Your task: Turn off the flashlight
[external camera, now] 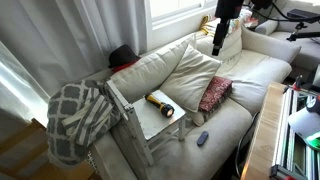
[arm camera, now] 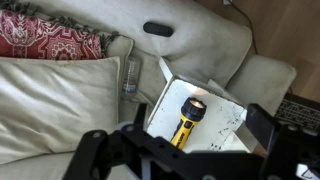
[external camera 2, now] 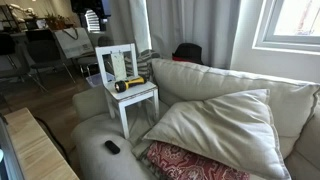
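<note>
- Chair (external camera: 150,125) on the sofa: flashlight (external camera: 160,104) lies on its seat; head looks lit in the wrist view.
- Gripper (external camera: 221,35) hangs high, well apart, claw wide and empty.
- Task looks unstarted: descent and switch press both remain.

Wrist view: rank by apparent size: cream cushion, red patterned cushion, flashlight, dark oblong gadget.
1. cream cushion, cut off by the frame edge
2. red patterned cushion, also cut off
3. flashlight
4. dark oblong gadget
The last two differ clearly in size. The gadget lies farther from the camera, so their order is clear.
</note>
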Tool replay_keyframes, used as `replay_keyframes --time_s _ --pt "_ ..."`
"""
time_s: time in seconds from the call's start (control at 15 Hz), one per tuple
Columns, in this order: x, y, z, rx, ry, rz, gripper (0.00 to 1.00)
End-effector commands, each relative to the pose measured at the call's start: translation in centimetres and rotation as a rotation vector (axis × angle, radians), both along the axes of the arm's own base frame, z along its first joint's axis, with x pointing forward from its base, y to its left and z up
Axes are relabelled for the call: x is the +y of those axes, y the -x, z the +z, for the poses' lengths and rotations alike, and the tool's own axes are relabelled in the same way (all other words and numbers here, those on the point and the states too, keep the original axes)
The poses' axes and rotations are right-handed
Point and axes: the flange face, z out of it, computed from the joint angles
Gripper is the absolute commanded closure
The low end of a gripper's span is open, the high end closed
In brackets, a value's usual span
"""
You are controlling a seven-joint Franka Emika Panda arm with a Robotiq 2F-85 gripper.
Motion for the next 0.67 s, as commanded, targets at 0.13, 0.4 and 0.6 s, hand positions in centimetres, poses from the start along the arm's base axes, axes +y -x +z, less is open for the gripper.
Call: replay_keyframes --time_s 0.13,0.4,0.6 --pt "0.0 0.0 0.0 0.001 0.000 0.000 0.00" --pt "2.9 -2.0 -3.3 0.013 -0.093 0.008 0.00" --pt "5.5 -5.1 -7.7 -0.078 -0.117 -0.045 0.00"
